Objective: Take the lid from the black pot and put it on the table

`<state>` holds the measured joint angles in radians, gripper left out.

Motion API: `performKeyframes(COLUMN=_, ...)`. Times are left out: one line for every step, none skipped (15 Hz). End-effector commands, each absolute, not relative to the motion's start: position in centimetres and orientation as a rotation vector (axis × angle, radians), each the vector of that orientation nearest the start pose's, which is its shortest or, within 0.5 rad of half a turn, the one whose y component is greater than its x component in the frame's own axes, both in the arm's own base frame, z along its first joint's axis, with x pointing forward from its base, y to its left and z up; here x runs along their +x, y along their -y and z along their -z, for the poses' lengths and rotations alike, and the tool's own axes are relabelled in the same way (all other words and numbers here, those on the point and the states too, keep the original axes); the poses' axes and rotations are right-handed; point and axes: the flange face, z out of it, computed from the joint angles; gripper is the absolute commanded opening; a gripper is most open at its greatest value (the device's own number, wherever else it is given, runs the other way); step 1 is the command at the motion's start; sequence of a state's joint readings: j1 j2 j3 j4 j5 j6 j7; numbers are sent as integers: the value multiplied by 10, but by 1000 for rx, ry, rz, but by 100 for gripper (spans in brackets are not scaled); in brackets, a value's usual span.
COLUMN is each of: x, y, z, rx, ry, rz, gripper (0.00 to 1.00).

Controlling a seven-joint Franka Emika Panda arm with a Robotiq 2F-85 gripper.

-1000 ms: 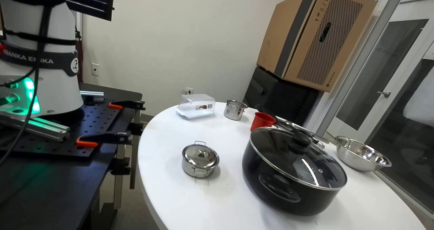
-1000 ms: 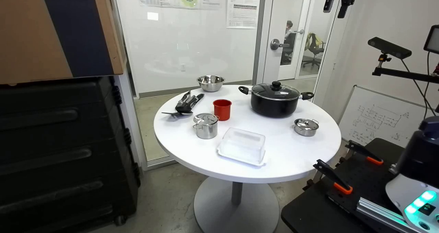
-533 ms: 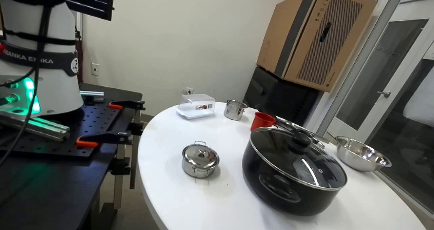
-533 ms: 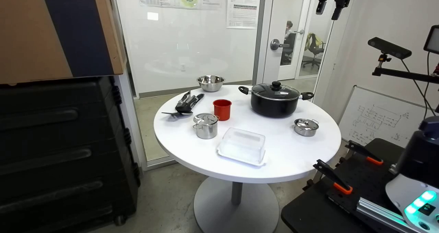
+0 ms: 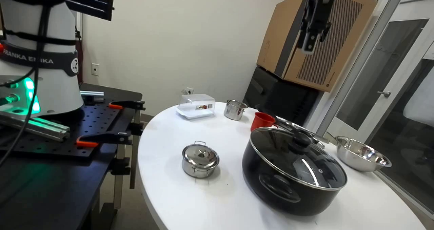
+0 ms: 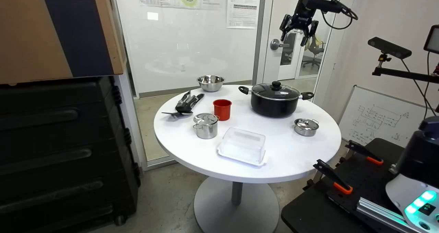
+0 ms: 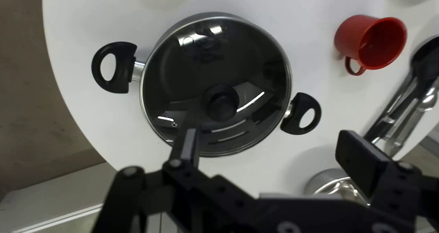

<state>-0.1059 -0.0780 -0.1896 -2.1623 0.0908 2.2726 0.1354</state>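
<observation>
Wrist view: seen from overhead, the glass lid (image 7: 219,68) rests on the black pot (image 6: 274,106), spanning its whole mouth, with a dark knob (image 7: 222,106) at the middle. The black pot stands on the white tabletop (image 5: 220,203), its two black handles (image 6: 307,95) sticking out on opposite sides.

The fingers (image 7: 358,161) are released, spread with a wide gap between them. One fingertip overlaps the edge of the glass lid in the wrist view, yet in both exterior views the fingers hang in the air well above it and apart from it.

Near the black pot stands a red mug (image 7: 353,37), upright, and near the mug a tall steel pot (image 6: 207,129). Kitchen tools (image 6: 187,106) lie bunched close to the tabletop's edge, and a wide steel bowl (image 6: 210,84) sits farther round that edge. A lidded low steel pot (image 5: 200,160) stands on its own near the black pot, and a clear plastic box (image 6: 242,144) is set near the rim.

Just beside the tabletop, a black workbench (image 5: 40,186) carries the robot's base (image 5: 37,94), lit green, and two clamps (image 6: 331,175) with orange parts. Stacked on a black chest (image 5: 279,99) is a large cardboard box (image 5: 334,57), which shows behind the fingers in an exterior view.
</observation>
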Motion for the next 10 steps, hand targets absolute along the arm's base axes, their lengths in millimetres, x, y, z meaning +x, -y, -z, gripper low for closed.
performKeyframes(x=561, y=172, z=-413, rx=-2981, ry=-980, rz=215, gripper=100)
performKeyframes(x=569, y=177, z=-404, rx=-2979, ry=-1042, rz=189, gripper=100)
performKeyframes(x=577, y=181, z=-398, rx=-2978, ry=-1098, rz=166, gripper=100)
performKeyframes(x=583, y=185, z=-393, rx=-2971, ry=-1152, rz=151, gripper=100)
performKeyframes(x=589, y=189, z=-388, rx=-2963, ry=-1198, rz=135, gripper=100)
performKeyframes(x=595, y=192, z=-384, rx=-2957, ry=-1239, rz=122, gripper=100)
performKeyframes(x=599, y=195, z=-381, rx=-2951, ry=-1275, rz=105, gripper=100)
performKeyframes(x=603, y=197, z=-377, rx=-2945, ry=-1302, rz=96, gripper=100)
performKeyframes(x=605, y=199, z=-373, rx=-2938, ry=-1322, rz=90, gripper=100)
performKeyframes(x=607, y=200, z=-368, rx=-2922, ry=-1338, rz=82, gripper=100)
